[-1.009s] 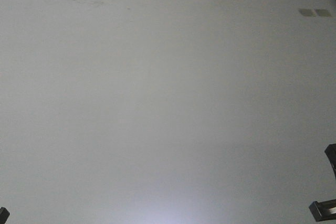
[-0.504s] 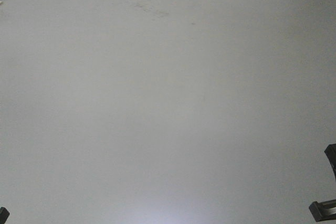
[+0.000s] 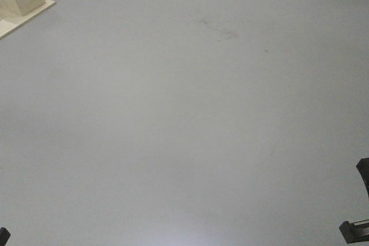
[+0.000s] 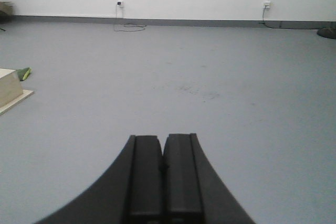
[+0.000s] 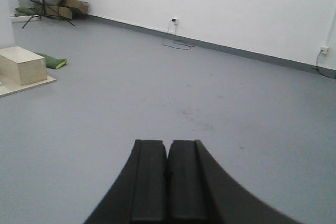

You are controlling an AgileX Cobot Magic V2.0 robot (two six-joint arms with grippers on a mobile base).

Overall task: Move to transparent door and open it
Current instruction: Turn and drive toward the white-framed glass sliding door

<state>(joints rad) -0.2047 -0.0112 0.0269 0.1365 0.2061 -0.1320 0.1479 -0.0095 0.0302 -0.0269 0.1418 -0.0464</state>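
No transparent door anywhere in shot: the front view is mostly bare grey floor (image 3: pixel 184 119), and both wrist views look across it to a plain white wall (image 5: pixel 220 9), with a pale wooden box (image 5: pixel 22 64) off to the left. So which way the door lies from the fingers, how its handle runs and which arm is nearer cannot be told. Left gripper (image 4: pixel 163 167) has its pads pressed together on nothing, right gripper (image 5: pixel 168 174) the same, both pointing ahead; my read is the base must find the door before either arm matters
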